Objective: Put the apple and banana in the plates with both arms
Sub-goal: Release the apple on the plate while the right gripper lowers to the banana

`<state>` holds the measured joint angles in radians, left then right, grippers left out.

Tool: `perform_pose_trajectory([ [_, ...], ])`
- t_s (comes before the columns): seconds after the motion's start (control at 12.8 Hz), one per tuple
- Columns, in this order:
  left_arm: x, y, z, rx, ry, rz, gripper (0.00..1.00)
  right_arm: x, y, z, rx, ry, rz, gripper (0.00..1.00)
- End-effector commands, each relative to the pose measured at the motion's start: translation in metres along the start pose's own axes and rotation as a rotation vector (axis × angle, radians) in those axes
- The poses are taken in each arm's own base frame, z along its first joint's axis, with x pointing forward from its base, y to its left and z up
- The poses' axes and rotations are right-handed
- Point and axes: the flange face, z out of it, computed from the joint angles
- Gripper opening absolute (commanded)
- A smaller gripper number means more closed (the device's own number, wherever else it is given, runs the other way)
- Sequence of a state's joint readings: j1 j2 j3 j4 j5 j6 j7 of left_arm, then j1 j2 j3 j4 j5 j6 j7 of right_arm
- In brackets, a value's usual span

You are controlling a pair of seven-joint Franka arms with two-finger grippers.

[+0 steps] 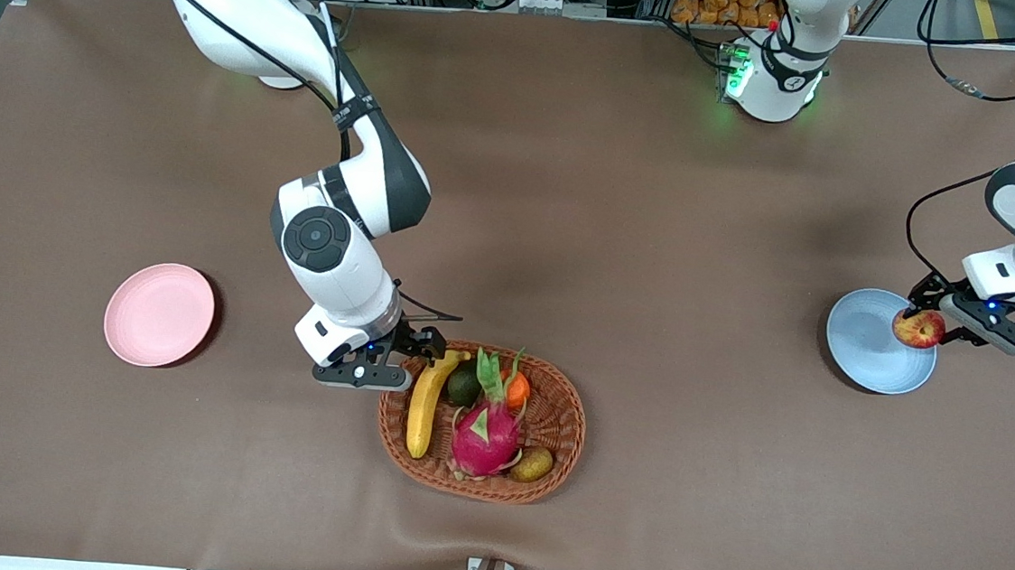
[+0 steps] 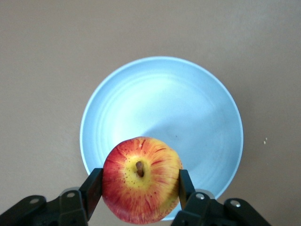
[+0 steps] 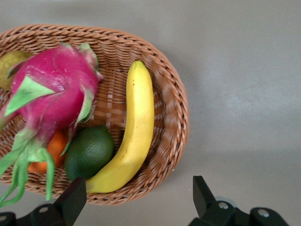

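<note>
Wicker basket [image 1: 564,434] holds banana [image 1: 426,401], stem toward the robots, with other fruit; right hand [image 1: 411,359] gapes above. Left hand [image 1: 938,321] clamps apple [image 1: 918,329] over blue plate [image 1: 869,350].

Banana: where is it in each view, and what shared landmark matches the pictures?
Front view: the banana lies in the wicker basket, at the side toward the right arm's end.
Right wrist view: banana along the basket's rim.
Left wrist view: not in it.
Shared landmark: the pink dragon fruit.

apple [image 1: 918,329] in left gripper [image 1: 931,329] over blue plate [image 1: 864,354]; banana [image 1: 426,401] in basket [image 1: 564,434]
</note>
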<state>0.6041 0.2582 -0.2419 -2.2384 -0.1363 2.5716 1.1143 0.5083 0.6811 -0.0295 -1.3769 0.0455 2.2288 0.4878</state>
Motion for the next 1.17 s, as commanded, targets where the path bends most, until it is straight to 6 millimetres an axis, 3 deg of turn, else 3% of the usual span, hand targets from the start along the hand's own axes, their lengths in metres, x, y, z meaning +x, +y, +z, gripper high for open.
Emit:
perform_pose_trajectory([
  [0.0, 0.001, 0.005, 0.007, 0.015, 0.017, 0.010, 0.22, 0.004, -0.007, 0.011, -0.015, 0.020, 0.029, 1.00],
  [0.16, -0.004, 0.010, 0.022, -0.003, 0.011, 0.000, 0.25, -0.008, -0.027, 0.038, -0.003, 0.039, 0.075, 1.00],
  [0.31, -0.003, 0.009, 0.022, 0.003, 0.015, -0.002, 0.29, -0.016, -0.040, 0.052, -0.001, 0.070, 0.149, 1.00],
  [0.55, 0.000, 0.010, 0.033, -0.006, 0.021, -0.014, 0.52, -0.010, -0.033, 0.058, -0.001, 0.074, 0.176, 1.00],
  [0.63, 0.002, 0.012, 0.034, -0.009, 0.022, -0.013, 0.69, -0.006, -0.037, 0.053, 0.011, 0.091, 0.144, 1.00],
  [0.7, 0.003, 0.012, 0.038, -0.015, 0.021, -0.013, 0.92, -0.009, -0.043, 0.059, 0.009, 0.090, 0.048, 1.00],
  [0.78, 0.006, 0.011, 0.040, -0.018, 0.023, -0.010, 1.00, -0.009, -0.049, 0.062, 0.013, 0.103, -0.061, 1.00],
  [1.1, 0.026, -0.006, 0.019, 0.013, 0.053, 0.011, 1.00, -0.034, -0.081, 0.072, 0.010, 0.093, -0.227, 1.00],
])
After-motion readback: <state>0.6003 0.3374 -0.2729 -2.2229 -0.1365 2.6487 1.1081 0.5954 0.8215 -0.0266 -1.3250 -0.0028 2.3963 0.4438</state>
